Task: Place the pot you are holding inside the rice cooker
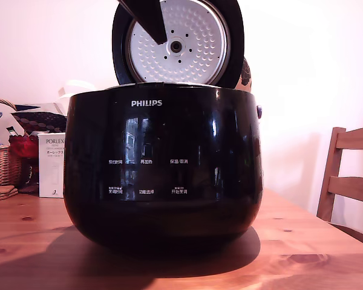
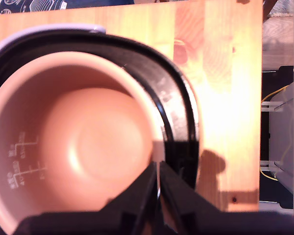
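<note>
item: the pot [image 2: 78,142]. round inner vessel, seen from above in the wrist view; interior smooth, copper-pink, with a rounded floor and printed level marks on the wall. thin flared rim. outer face not shown.

place: within the opening of the rice cooker [image 1: 163,163], ringed by the cooker's black collar; whether it is fully seated or a little raised cannot be told. from the exterior view the pot is hidden behind the cooker body.

tool: the gripper [image 2: 158,183], black, jaws drawn nearly together, holding nothing, fingertips in the air above the pot's rim.

item: the rice cooker. large rounded body, glossy black, mirror-like, marked philips with white button labels. its lid [image 1: 178,42] stands upright behind the opening, with a dimpled silver inner plate and a central hub. the dark arm link crosses in front of the lid.

support: wooden table [image 1: 314,248], knotty, warm-toned, under the cooker.

handling note (judgement): placement looks nearly finished. check that the pot is level and centred in the collar and the rim rests evenly all round, then lift the gripper straight up, clear of the lid. a tilted pot risks a jammed rim.

nearby: wooden chair [image 1: 351,175] beside the cooker; wicker basket [image 1: 1,163] and white box [image 1: 51,166] behind it.
</note>
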Controlling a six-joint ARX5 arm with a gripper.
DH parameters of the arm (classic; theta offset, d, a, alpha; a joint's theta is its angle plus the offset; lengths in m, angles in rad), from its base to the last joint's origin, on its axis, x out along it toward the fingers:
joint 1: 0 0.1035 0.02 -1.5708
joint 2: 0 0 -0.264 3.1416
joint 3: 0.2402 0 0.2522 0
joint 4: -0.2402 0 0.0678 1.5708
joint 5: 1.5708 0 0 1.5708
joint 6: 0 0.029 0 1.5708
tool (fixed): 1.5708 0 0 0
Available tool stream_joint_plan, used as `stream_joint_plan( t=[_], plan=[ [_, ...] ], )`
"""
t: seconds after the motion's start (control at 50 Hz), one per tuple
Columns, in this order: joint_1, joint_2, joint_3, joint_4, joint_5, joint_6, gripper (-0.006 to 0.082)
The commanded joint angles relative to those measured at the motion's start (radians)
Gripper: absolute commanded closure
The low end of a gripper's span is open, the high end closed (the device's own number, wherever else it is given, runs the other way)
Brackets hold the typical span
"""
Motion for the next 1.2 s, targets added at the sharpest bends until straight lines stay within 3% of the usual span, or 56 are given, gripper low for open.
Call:
stream_joint_plan(
  t=[0.0,1.02,1.18],
  plan=[
    [0.003,0.042,0.004,0.002,0.014,-0.004,0.0791],
    [0.017,0.122,0.003,-0.012,0.046,0.013,0.0791],
    [0.023,0.112,0.003,0.021,0.045,-0.027,0.0791]
  ],
)
